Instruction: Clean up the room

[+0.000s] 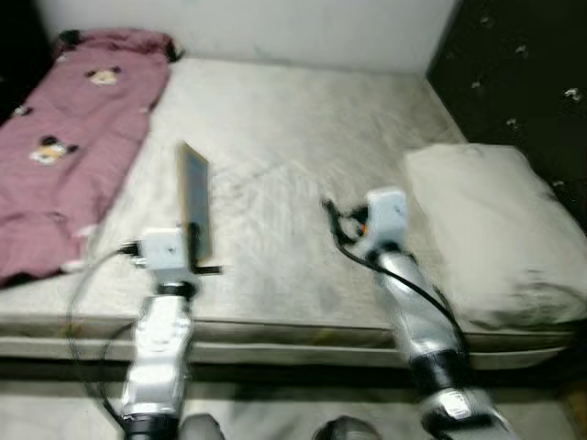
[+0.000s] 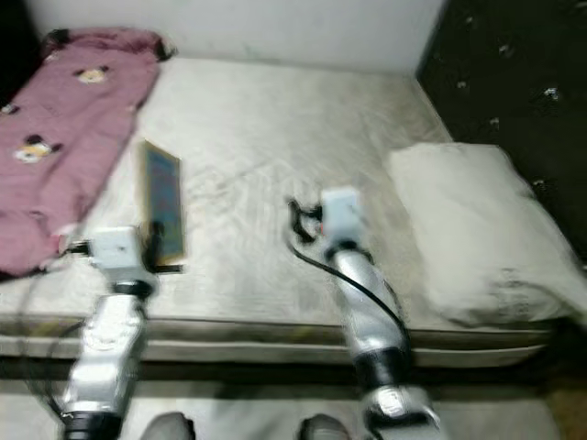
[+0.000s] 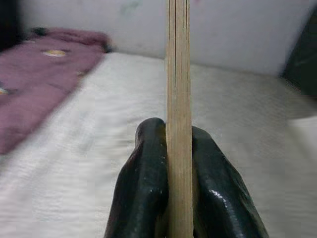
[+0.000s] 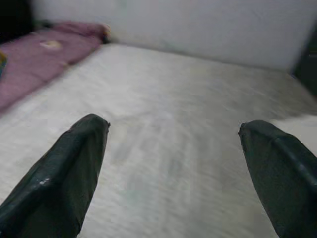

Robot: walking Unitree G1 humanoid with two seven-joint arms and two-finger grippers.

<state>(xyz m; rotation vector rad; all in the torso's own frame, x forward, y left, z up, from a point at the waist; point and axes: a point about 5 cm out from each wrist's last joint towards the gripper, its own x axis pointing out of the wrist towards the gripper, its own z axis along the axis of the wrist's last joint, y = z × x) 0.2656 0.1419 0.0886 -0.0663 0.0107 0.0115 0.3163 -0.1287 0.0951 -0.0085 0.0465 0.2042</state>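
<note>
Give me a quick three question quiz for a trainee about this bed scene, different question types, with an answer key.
1. True or false: the left gripper is shut on the thin framed board.
2. Multiple choice: the pink blanket lies on the bed's A) left side, B) right side, C) middle.
3. Fill in: the right gripper hangs over the mattress with its fingers ____.

Key: 1 true; 2 A; 3 open.

Dim, flat indoor light, soft motion blur over much of the view, dark corners, near claw fingers fairly sharp
</note>
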